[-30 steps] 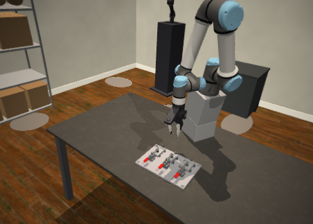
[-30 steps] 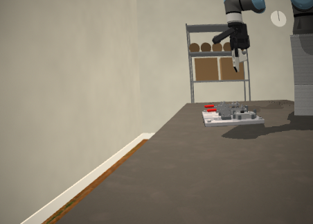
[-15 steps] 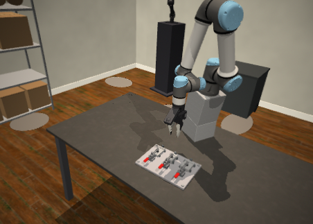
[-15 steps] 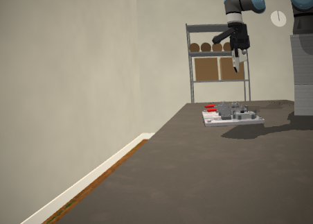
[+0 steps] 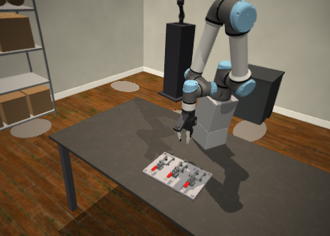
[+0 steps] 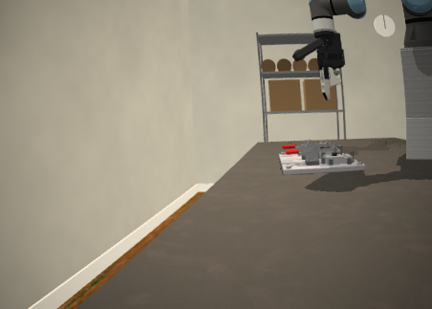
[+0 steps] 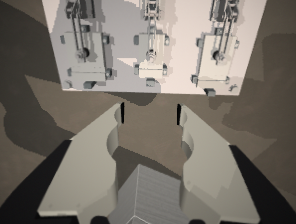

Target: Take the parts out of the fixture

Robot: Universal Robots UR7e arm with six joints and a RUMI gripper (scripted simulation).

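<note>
Two fingertips: the gripper hangs partly open, a moderate gap between its fingers, with nothing in its grasp.
Fixture: a pale board lies on the table below the fingertips, offset toward the top of the wrist view.
Three parts: the flat gray pieces sit in a row on the board's gripper side, among small locating blocks.
Handling: they look stiff, probably metal or hard plastic, modest in weight and perhaps slippery along smooth sides; breakage seems unlikely.
Hold: opposite bare edges between the blocks look best, taken squarely, once no clamp bears on the part.
Clamps: linkages reach over the parts and appear to press on them; pulling early could drag the fixture.
Red handles: the top view shows three handles beyond the parts from the gripper; the exterior view shows only two, the wrist view none.
Height: the exterior view alone plainly shows air between fingertips and board; the wrist view best separates the parts.
Table: the dark top extends around the fixture, below the gripper.
</note>
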